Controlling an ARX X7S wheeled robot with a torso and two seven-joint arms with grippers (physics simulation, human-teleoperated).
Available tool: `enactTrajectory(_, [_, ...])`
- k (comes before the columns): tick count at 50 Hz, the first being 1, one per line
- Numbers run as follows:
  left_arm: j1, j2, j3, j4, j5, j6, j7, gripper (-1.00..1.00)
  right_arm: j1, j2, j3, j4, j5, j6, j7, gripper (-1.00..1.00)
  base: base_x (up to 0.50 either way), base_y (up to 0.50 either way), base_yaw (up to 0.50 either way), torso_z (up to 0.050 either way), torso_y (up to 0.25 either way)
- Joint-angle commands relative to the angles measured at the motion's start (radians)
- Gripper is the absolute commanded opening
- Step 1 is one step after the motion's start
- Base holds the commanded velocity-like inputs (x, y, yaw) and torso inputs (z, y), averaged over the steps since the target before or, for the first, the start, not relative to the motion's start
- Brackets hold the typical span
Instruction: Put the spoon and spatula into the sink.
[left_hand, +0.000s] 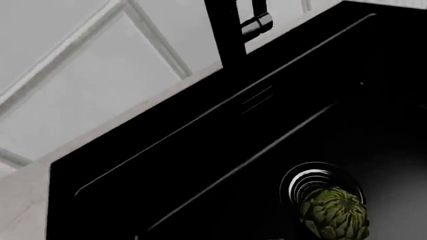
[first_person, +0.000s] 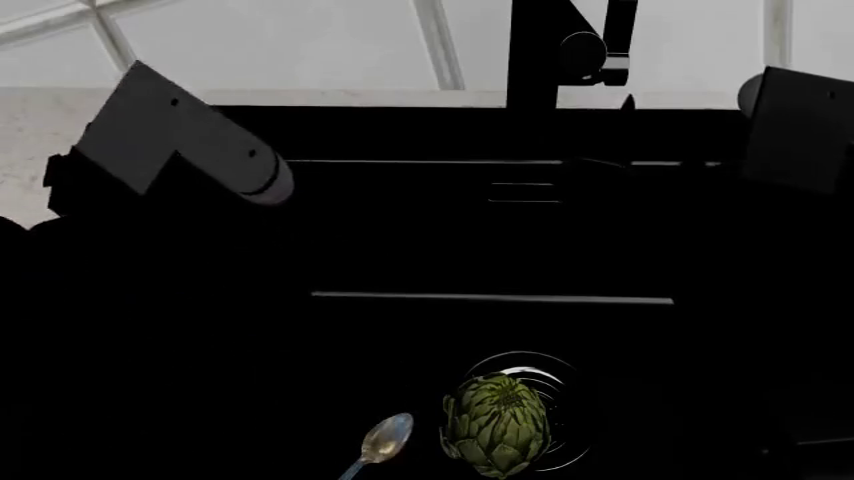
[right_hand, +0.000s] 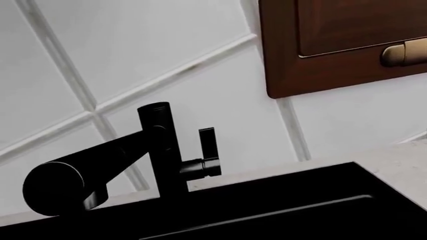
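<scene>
Left arm (first_person: 174, 145): raised over sink's left side; pincer hidden, state not readable.
Right arm (first_person: 801, 130): at sink's right edge; pincer unseen too.
Spoon (first_person: 384, 440): lying in sink, just beside artichoke.
Artichoke (first_person: 497, 425): sitting on drain (left_hand: 313, 180).
Sink (first_person: 481, 250): black, faucet (right_hand: 160, 155) behind.
Spatula: not seen.

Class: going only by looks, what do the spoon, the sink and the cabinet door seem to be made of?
Spoon: polished metal, bright silver sheen. Sink: glossy black, maybe composite or enamel; thin pale lines of light run along its edges. Cabinet door: brown wood, faint grain, with a brass-coloured handle.
</scene>
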Motion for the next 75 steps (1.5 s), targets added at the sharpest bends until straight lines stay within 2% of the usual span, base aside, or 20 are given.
enactTrajectory(1, [-0.004, -0.146, -0.058, 0.211, -0.103, 0.008, -0.217, 1.0, -0.006, 0.004, 0.002, 0.002, 0.005, -0.006, 0.001, 1.0, 0.0, 0.0, 0.0, 0.0, 0.0])
enactTrajectory(8, [-0.035, -0.227, -0.071, 0.283, -0.161, -0.025, -0.346, 1.0, -0.012, 0.007, 0.0, 0.011, 0.003, -0.015, 0.0, 1.0, 0.0, 0.0, 0.0, 0.0, 0.0])
enactTrajectory(14, [-0.005, -0.316, -0.09, 0.345, -0.205, 0.017, -0.499, 1.0, -0.01, 0.005, -0.005, 0.022, 0.001, -0.023, -0.002, 1.0, 0.0, 0.0, 0.0, 0.0, 0.0])
enactTrajectory(20, [0.012, -0.371, -0.084, 0.367, -0.232, 0.03, -0.667, 1.0, -0.01, 0.006, -0.012, 0.03, -0.001, -0.029, -0.003, 1.0, 0.0, 0.0, 0.0, 0.0, 0.0])
enactTrajectory(23, [0.039, -0.402, -0.094, 0.379, -0.256, 0.07, -0.693, 1.0, -0.015, 0.006, -0.014, 0.04, -0.004, -0.04, -0.006, 1.0, 0.0, 0.0, 0.0, 0.0, 0.0])
enactTrajectory(30, [0.027, -0.484, -0.098, 0.403, -0.358, 0.049, -0.754, 1.0, -0.014, 0.007, -0.02, 0.062, -0.008, -0.053, -0.013, 1.0, 0.0, 0.0, 0.0, 0.0, 0.0])
enactTrajectory(46, [0.119, -0.611, -0.125, 0.384, -0.4, 0.206, -0.739, 1.0, -0.022, 0.003, -0.027, 0.086, -0.006, -0.075, -0.02, 1.0, 0.0, 0.0, 0.0, 0.0, 0.0])
enactTrajectory(55, [0.214, -0.669, -0.154, 0.369, -0.429, 0.407, -0.624, 1.0, -0.025, 0.004, -0.027, 0.094, -0.005, -0.086, -0.021, 1.0, 0.0, 0.0, 0.0, 0.0, 0.0])
enactTrajectory(61, [0.224, -0.674, -0.148, 0.338, -0.423, 0.401, -0.599, 1.0, -0.026, 0.007, -0.027, 0.09, -0.002, -0.084, -0.018, 1.0, 0.0, 0.0, 0.0, 0.0, 0.0])
enactTrajectory(68, [0.207, -0.699, -0.146, 0.321, -0.404, 0.355, -0.631, 1.0, -0.028, 0.005, -0.027, 0.091, 0.001, -0.087, -0.016, 1.0, 0.0, 0.0, 0.0, 0.0, 0.0])
enactTrajectory(75, [0.17, -0.687, -0.145, 0.305, -0.388, 0.281, -0.666, 1.0, -0.027, 0.009, -0.026, 0.085, 0.007, -0.082, -0.014, 1.0, 0.0, 0.0, 0.0, 0.0, 0.0])
